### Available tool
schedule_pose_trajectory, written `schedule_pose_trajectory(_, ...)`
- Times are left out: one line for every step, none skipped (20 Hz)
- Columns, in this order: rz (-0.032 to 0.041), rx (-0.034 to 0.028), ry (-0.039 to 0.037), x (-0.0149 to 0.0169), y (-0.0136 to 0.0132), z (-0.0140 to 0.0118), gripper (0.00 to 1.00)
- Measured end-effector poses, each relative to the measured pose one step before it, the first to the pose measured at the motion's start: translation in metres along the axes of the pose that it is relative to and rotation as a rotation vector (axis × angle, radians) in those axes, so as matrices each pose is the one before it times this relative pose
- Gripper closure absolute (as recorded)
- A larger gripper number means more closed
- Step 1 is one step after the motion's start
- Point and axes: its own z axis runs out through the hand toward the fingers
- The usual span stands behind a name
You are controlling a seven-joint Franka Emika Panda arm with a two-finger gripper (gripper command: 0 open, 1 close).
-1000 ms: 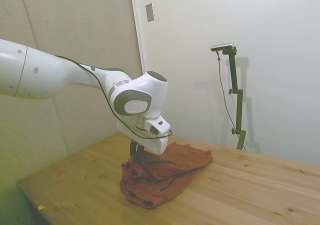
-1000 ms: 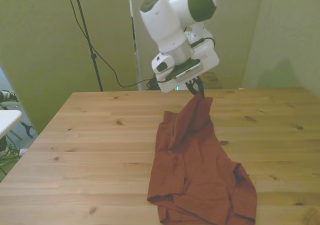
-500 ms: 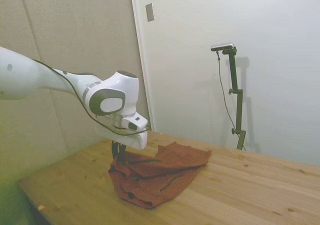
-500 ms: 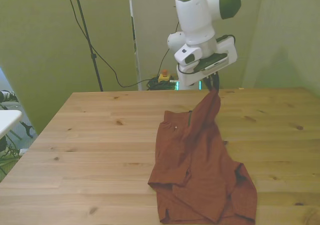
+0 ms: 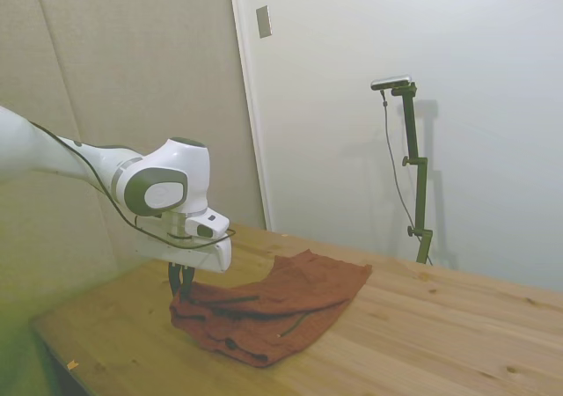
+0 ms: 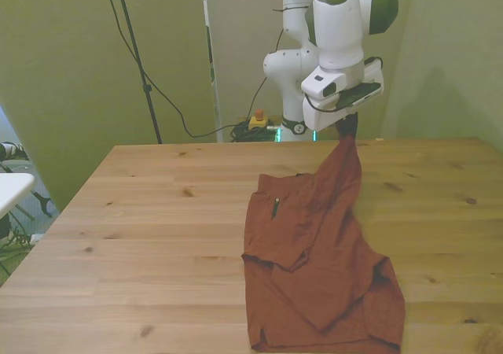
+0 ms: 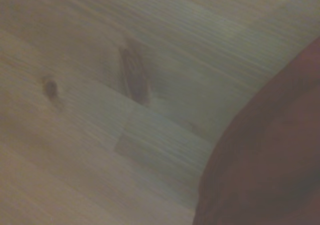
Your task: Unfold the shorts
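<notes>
Since a second ago the white arm's gripper (image 6: 350, 126) has carried its pinched corner of the rust-red, limp fabric shorts (image 6: 314, 252) toward the front view's right, opening the cloth wider.

Its dark fingers (image 5: 180, 280) are closed on that raised corner, which hangs just above the wooden plank table (image 6: 141, 236), near the far edge in the front view. From there the shorts slope down and lie wrinkled on the table, reaching to the bottom of the front view, with one fold across the middle and thin dark cord lines showing in the side view. Blurred wood grain and a red cloth edge (image 7: 270, 155) fill the wrist view.
</notes>
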Motion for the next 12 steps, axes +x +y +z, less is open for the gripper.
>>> schedule_pose_trajectory(0.00060, -0.00020, 0.00203, 0.00049, 0.00020, 0.00198, 0.00)
schedule_pose_trajectory(0.00034, 0.00037, 0.00220, 0.00095, -0.00041, 0.00077, 0.00)
schedule_pose_trajectory(0.00041, 0.00333, 0.00693, 0.00169, -0.00147, 0.00034, 0.00)
schedule_pose_trajectory(0.00088, 0.00431, 0.00884, 0.00203, -0.00247, 0.00041, 0.00)
schedule_pose_trajectory(0.00141, 0.00481, 0.01501, 0.00269, -0.00401, 0.00047, 0.00)
schedule_pose_trajectory(0.00071, 0.00452, 0.01632, 0.00280, -0.00518, 0.00170, 0.00)
schedule_pose_trajectory(-0.00083, 0.00336, 0.01160, 0.00242, -0.00566, 0.00333, 0.00)
schedule_pose_trajectory(-0.00234, 0.00586, 0.00291, 0.00189, -0.00622, 0.00479, 0.00)
schedule_pose_trajectory(-0.00277, 0.00867, -0.00274, 0.00208, -0.00715, 0.00507, 0.00)
schedule_pose_trajectory(0.00003, 0.01380, -0.00525, 0.00273, -0.00848, 0.00564, 0.00)
schedule_pose_trajectory(0.00000, 0.01011, -0.00871, 0.00306, -0.00899, 0.00516, 0.00)
schedule_pose_trajectory(0.00071, 0.00886, -0.01002, 0.00233, -0.01005, 0.00511, 0.00)
